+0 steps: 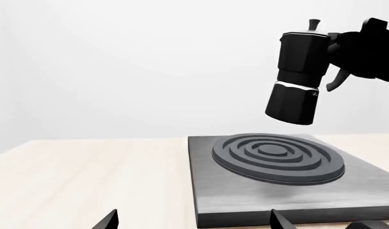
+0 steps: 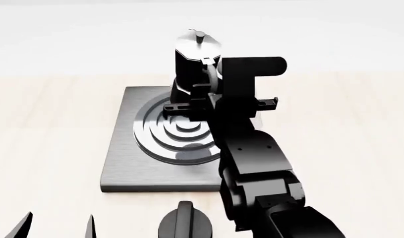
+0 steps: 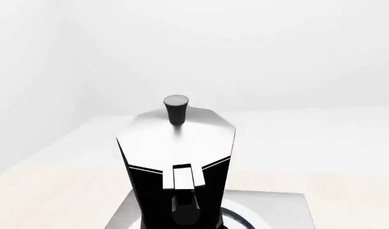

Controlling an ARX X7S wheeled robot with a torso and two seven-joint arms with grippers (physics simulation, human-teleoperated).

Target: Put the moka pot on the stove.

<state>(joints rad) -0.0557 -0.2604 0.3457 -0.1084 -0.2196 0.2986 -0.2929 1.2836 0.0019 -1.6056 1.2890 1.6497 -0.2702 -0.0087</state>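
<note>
**Moka pot held over the stove, not yet set down**

The right claw (image 1: 347, 47) grips the moka pot (image 1: 297, 76) by its curved handle, fingers closed around it, and holds it in the air above the stove (image 1: 245, 191). In the left wrist view the pot's base hangs clear of the raised rings, with open background showing between them, and the pot leans a little, its bottom swung away from the handle side. In the head view the pot (image 2: 195, 64) sits over the far part of the ringed burner, partly masked by the right arm. The right wrist view looks down on the silver lid and its knob (image 3: 175, 107), with the stove's grey plate below.

The left claw (image 2: 56, 225) shows only as two dark fingertips, spread apart and holding nothing, low near the table's (image 2: 43, 129) front edge, well apart from the stove. A round black dial (image 2: 185, 223) sits just in front of the plate.

As I judge it, the lift and carry are done. What remains is lowering the pot upright onto the rings, ideally nearer their centre, then releasing the handle and drawing back.
</note>
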